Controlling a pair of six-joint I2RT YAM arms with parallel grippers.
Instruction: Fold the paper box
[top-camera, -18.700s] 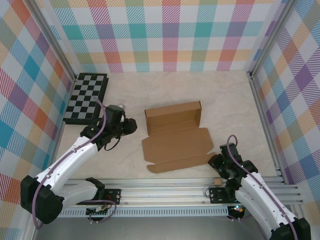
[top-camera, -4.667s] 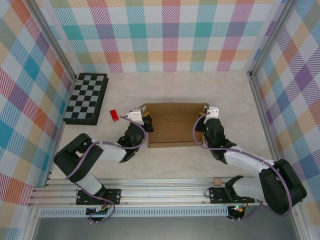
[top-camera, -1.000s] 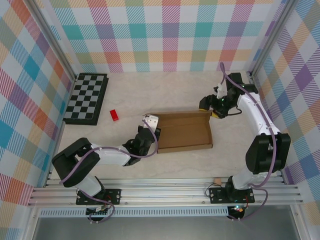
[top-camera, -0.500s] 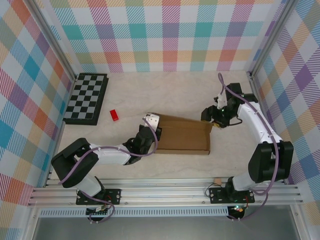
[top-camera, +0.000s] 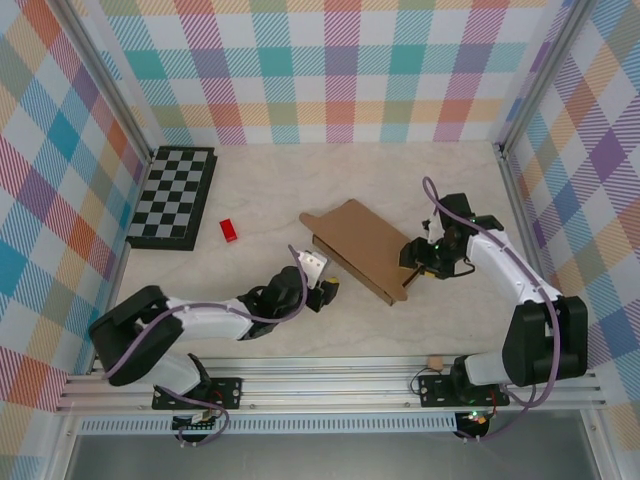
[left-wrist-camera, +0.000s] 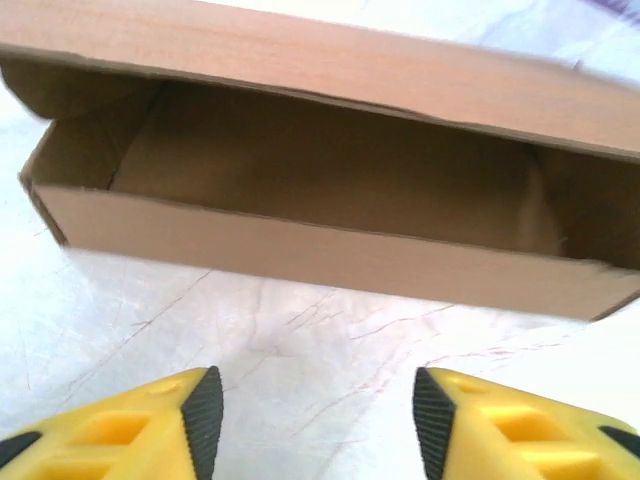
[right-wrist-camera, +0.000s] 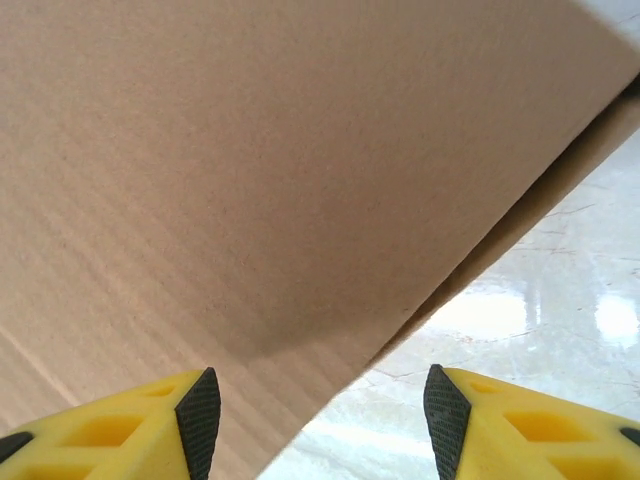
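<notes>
The paper box (top-camera: 358, 245) is plain brown cardboard and lies turned diagonally in the middle of the table, its lid panel down over the tray. In the left wrist view the box (left-wrist-camera: 320, 190) shows its shallow inside under the lid. My left gripper (top-camera: 328, 287) is just off the box's near-left side, open, with bare table between its fingers (left-wrist-camera: 205, 415). My right gripper (top-camera: 408, 274) is at the box's near-right corner. It is open, and the lid panel (right-wrist-camera: 250, 170) reaches in front of its fingertips (right-wrist-camera: 200, 420).
A black-and-grey chessboard (top-camera: 176, 195) lies at the back left, with a small red block (top-camera: 229, 230) on the table beside it. A tiny cardboard scrap (top-camera: 434, 362) sits by the front rail. Plaid walls close in three sides.
The box has swung from square-on to diagonal and its lid has come down. My left gripper has let go, opened and drawn back. My right gripper has moved to the box's near-right corner.
</notes>
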